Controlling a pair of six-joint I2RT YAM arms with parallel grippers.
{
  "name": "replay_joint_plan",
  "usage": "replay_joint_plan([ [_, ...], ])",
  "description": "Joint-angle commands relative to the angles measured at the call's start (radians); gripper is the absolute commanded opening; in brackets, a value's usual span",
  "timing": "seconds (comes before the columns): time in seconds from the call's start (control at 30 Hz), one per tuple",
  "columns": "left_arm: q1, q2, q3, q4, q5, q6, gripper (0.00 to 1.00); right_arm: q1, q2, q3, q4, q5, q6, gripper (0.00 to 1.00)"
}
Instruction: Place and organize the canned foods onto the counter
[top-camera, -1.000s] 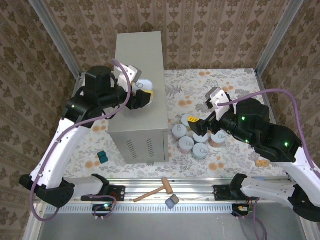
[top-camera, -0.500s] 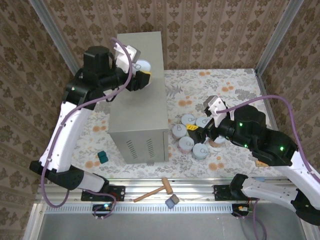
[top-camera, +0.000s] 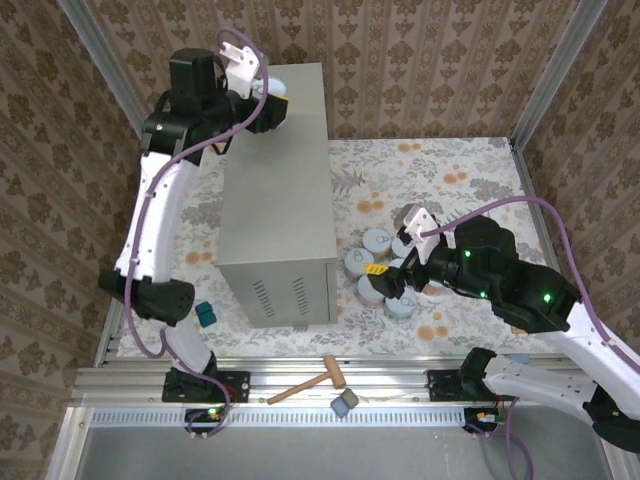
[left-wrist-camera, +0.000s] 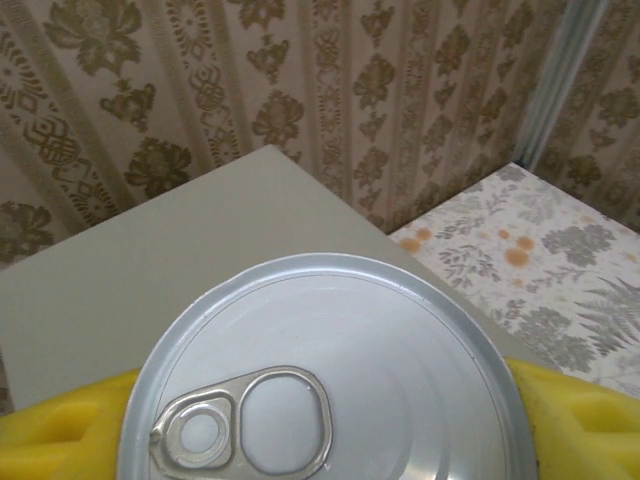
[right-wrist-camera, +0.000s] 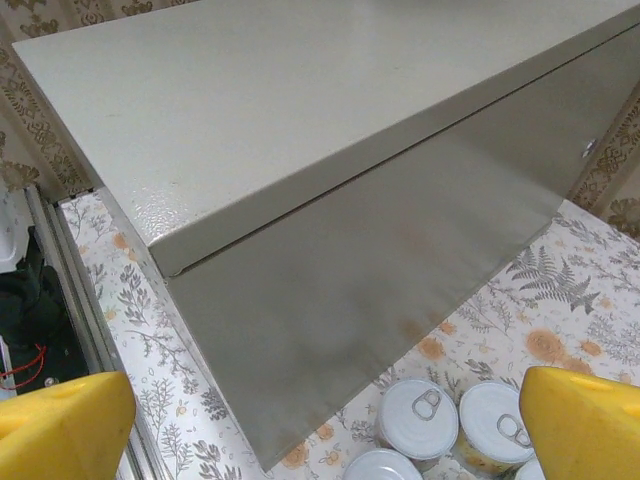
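Can (left-wrist-camera: 330, 380) is being gripped by the closed left gripper (top-camera: 265, 106) and is hovering over the counter's (top-camera: 278, 180) far end. Spare cans (top-camera: 383, 268) are sitting on the floor right of the counter, with the right gripper (top-camera: 392, 276) hanging wide open and empty above them. Risk: releasing this near the far edge could tip the can off.

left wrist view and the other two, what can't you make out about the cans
- Left wrist: the lid of the held can hides its label and whether its base touches the counter.
- Top external: the right gripper and its arm cover part of the floor cans, so no sure count.
- Right wrist: the bottom edge cuts off the floor cans; labels mostly unseen.
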Motion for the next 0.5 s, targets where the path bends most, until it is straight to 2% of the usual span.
replay_joint_plan([
  [0.0,0.035,0.043,0.113,0.047,0.042,0.026,0.64,0.009,-0.005,-0.008,0.047,-0.024,0.02,1.0],
  [0.17,0.086,0.135,0.208,0.049,0.075,-0.003,0.64,0.01,0.0,-0.014,0.07,-0.009,0.019,1.0],
  [0.47,0.116,0.229,0.223,0.156,0.095,-0.023,0.65,0.011,0.022,-0.027,0.08,0.007,0.019,1.0],
])
